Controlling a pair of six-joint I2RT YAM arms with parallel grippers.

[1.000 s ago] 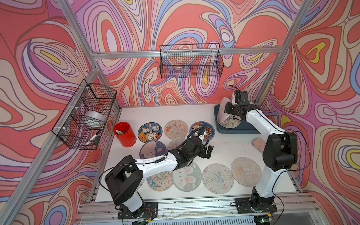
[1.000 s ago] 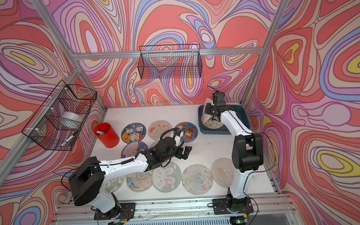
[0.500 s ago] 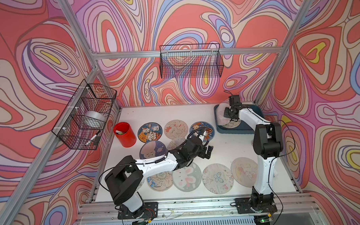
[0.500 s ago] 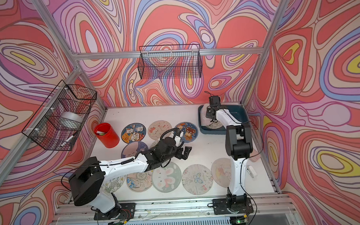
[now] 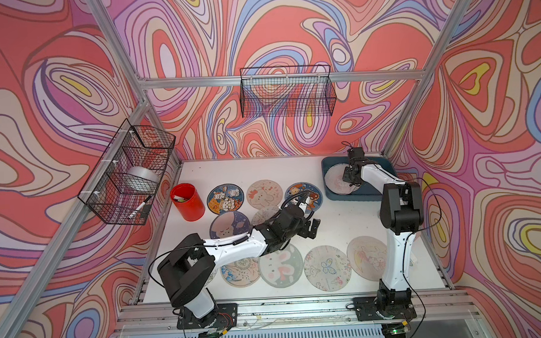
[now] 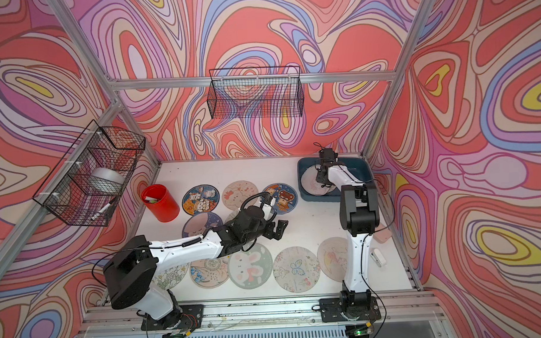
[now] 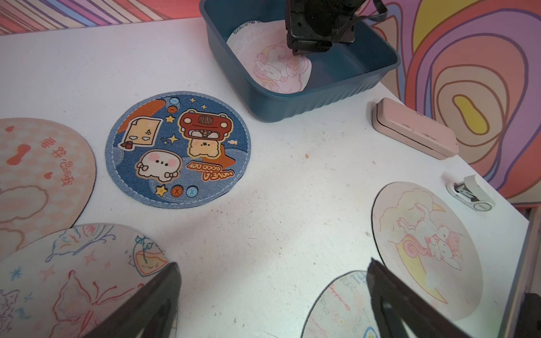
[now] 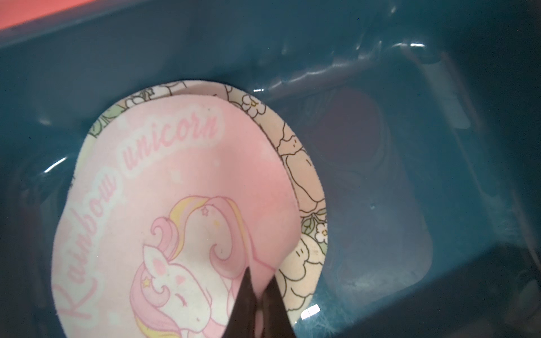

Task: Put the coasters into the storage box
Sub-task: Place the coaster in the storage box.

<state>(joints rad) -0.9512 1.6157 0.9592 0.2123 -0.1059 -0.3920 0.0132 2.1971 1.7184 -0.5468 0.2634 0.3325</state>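
Right gripper (image 8: 260,282): pinched on soft pink unicorn coaster (image 8: 181,187), edge curled, inside glossy teal storage box (image 8: 409,73)
Left gripper (image 7: 272,263): jaws wide, empty
Other coasters (image 5: 327,268): thin flat rounds on white table (image 7: 278,190)

**Four camera views of one tabletop cell.**
Both top views look steeply down from high at 6 o'clock of the table (image 5: 342,223), sharing the whole scene; left wrist view: low, facing the storage box (image 7: 292,108) at 1 o'clock; right wrist view: close inside that box, over a coaster (image 8: 175,190).

Pink coaster (image 8: 175,175) says "Rainbow unicorn", blue coaster (image 7: 178,149) "HAVE A GOOD DAY".
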